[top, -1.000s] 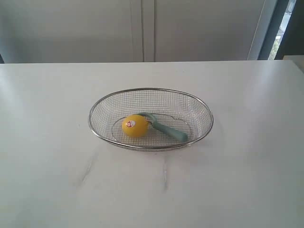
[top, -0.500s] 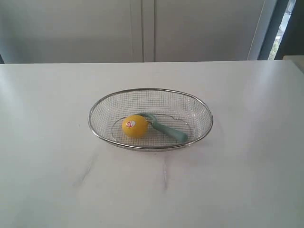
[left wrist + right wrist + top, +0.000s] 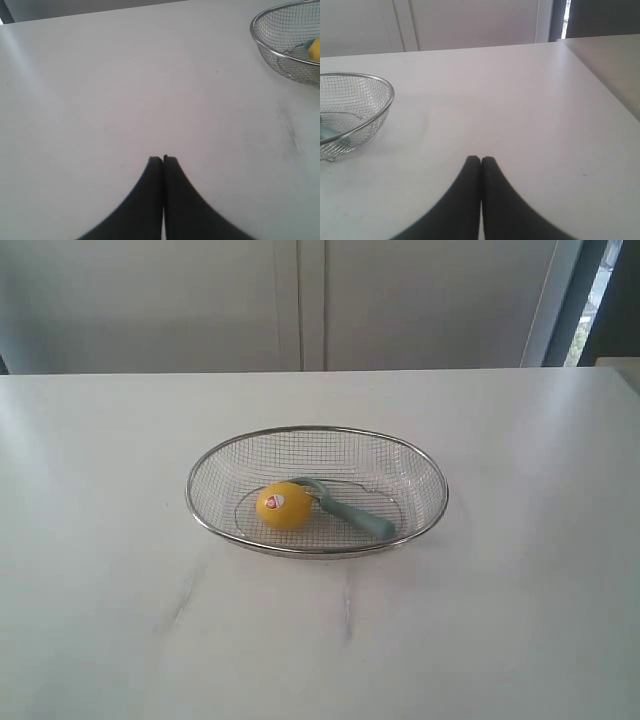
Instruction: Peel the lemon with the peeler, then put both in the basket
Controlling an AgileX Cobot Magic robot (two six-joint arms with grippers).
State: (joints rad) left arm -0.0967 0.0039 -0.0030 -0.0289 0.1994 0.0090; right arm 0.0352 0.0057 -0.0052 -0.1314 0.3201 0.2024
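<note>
A silver wire-mesh basket [image 3: 420, 465] stands in the middle of the white table. Inside it lies the yellow lemon [image 3: 284, 506] with its red-and-white sticker facing up. The peeler [image 3: 352, 512] rests beside the lemon on its right, pale blue-grey handle pointing right. Neither arm shows in the exterior view. My left gripper [image 3: 163, 159] is shut and empty over bare table, with the basket [image 3: 260, 42] and a sliver of lemon [image 3: 315, 49] off to one side. My right gripper [image 3: 480, 160] is shut and empty too, apart from the basket [image 3: 382, 107].
The white table [image 3: 520, 620] spreads wide around the basket, with faint scuff marks [image 3: 180, 595] in front of it. Pale cabinet doors [image 3: 300, 300] stand behind the far edge. A second surface [image 3: 615, 60] adjoins the table in the right wrist view.
</note>
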